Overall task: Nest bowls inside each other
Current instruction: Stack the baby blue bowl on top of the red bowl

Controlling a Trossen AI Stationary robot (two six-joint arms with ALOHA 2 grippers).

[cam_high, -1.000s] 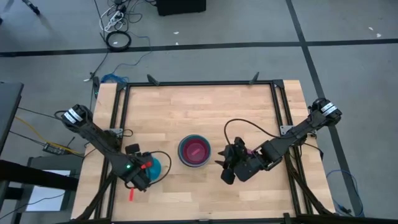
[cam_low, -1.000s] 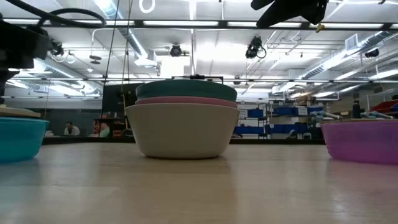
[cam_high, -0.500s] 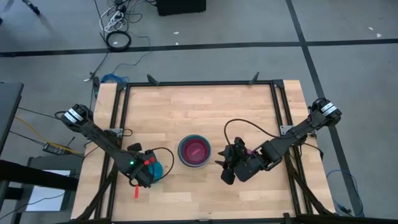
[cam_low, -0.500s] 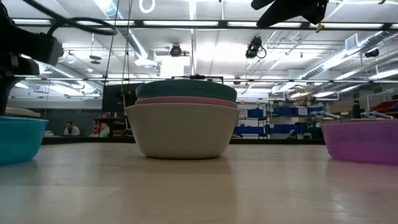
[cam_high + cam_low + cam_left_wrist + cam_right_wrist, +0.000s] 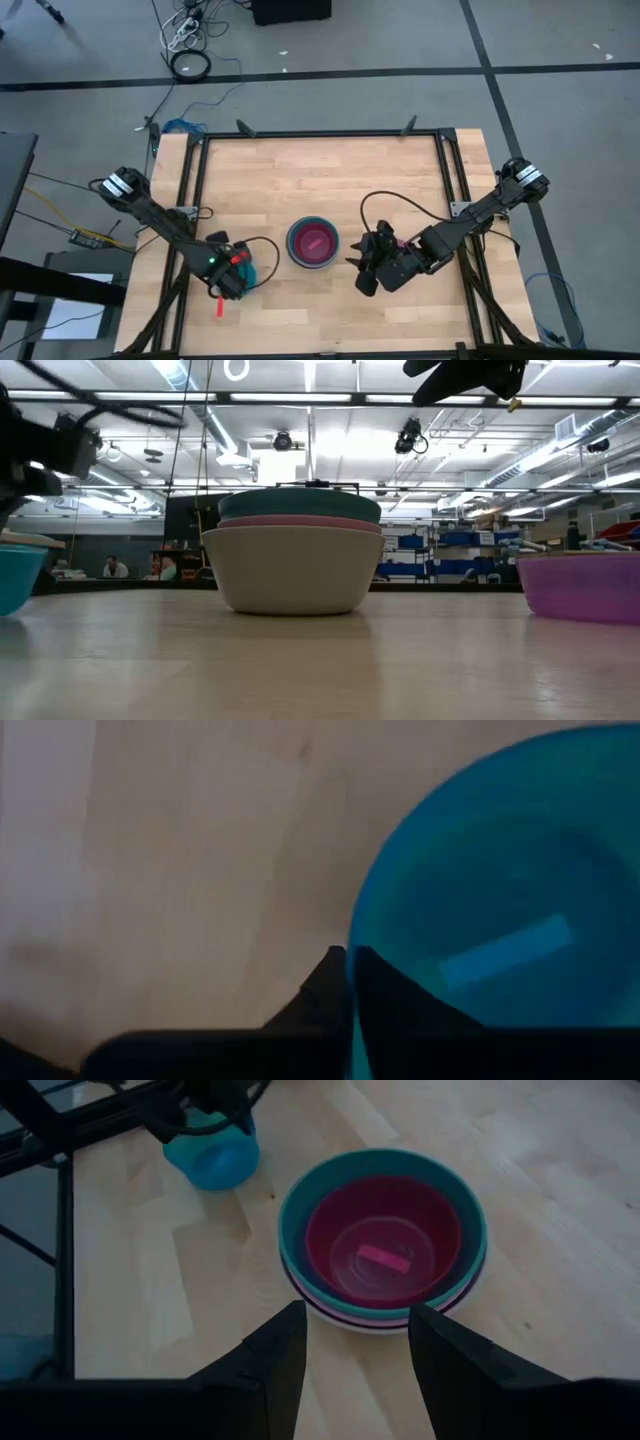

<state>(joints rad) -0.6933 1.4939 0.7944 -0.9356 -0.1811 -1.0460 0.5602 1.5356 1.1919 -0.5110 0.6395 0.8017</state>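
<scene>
A stack of nested bowls [image 5: 312,243] stands mid-table: grey-white at the bottom, then pale pink and teal, with a red-pink one [image 5: 383,1240] innermost. A cyan bowl [image 5: 260,270] sits to its left, and my left gripper [image 5: 243,273] is shut on its rim. A purple bowl [image 5: 590,586] rests on its base to the right of the stack, mostly hidden under my right arm in the high view. My right gripper [image 5: 355,1350] hangs open above the table, right of the stack, with nothing between its fingers. My left gripper pinches the cyan bowl's rim [image 5: 352,982] on the side away from the stack, one finger inside the bowl and one outside. The fingers come from above, pointing steeply down. In the low view the bowl's rim [image 5: 30,540] slants a little.
Black frame rails [image 5: 320,133] run along the table's far edge and both sides. Bare wood lies in front of and behind the stack. The red-pink bowl has a small pink strip [image 5: 385,1258] lying in its bottom.
My left gripper has shut on the cyan bowl's rim, sinking slightly. The cyan bowl has shifted a little toward the table's left edge, and its rim now slants. My right arm has kept still.
</scene>
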